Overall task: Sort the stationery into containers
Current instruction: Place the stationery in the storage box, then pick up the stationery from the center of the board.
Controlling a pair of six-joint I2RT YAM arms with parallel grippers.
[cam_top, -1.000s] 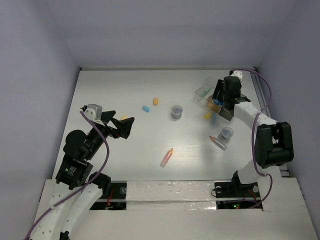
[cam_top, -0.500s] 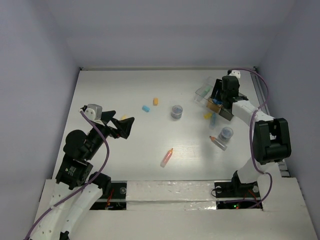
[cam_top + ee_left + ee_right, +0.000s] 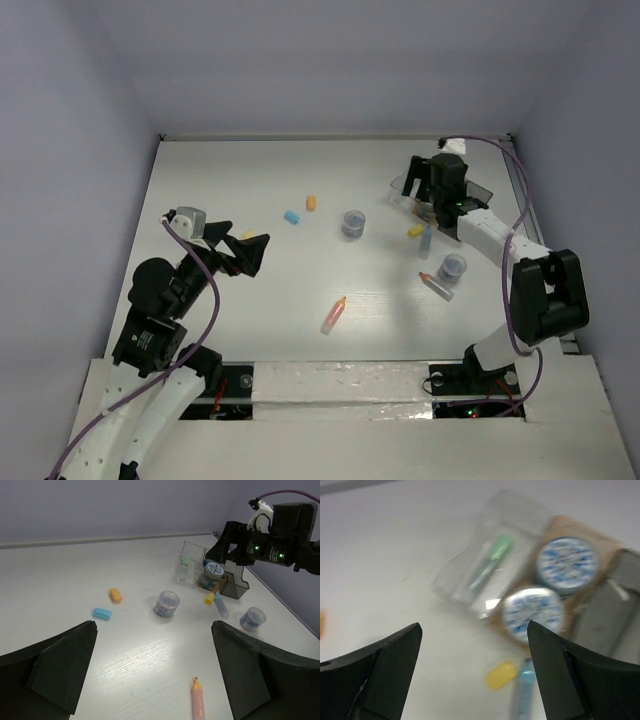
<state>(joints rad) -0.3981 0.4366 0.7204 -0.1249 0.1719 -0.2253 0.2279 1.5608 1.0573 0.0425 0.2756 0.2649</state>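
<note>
- The right gripper (image 3: 475, 650) is held open and empty above two blue-lidded jars (image 3: 568, 559).
- The jars are seen between the clear box (image 3: 485, 562) and the dark tray (image 3: 607, 605), near the bench's far right corner.
- A straight lift is advised, so that nothing is knocked, before the clear jar to the left is approached.

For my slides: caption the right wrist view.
Open right fingers hover over two blue-white-lidded jars beside the clear box.

pale lilac walls (image 3: 80, 100) enclose white table (image 3: 240, 170).
</note>
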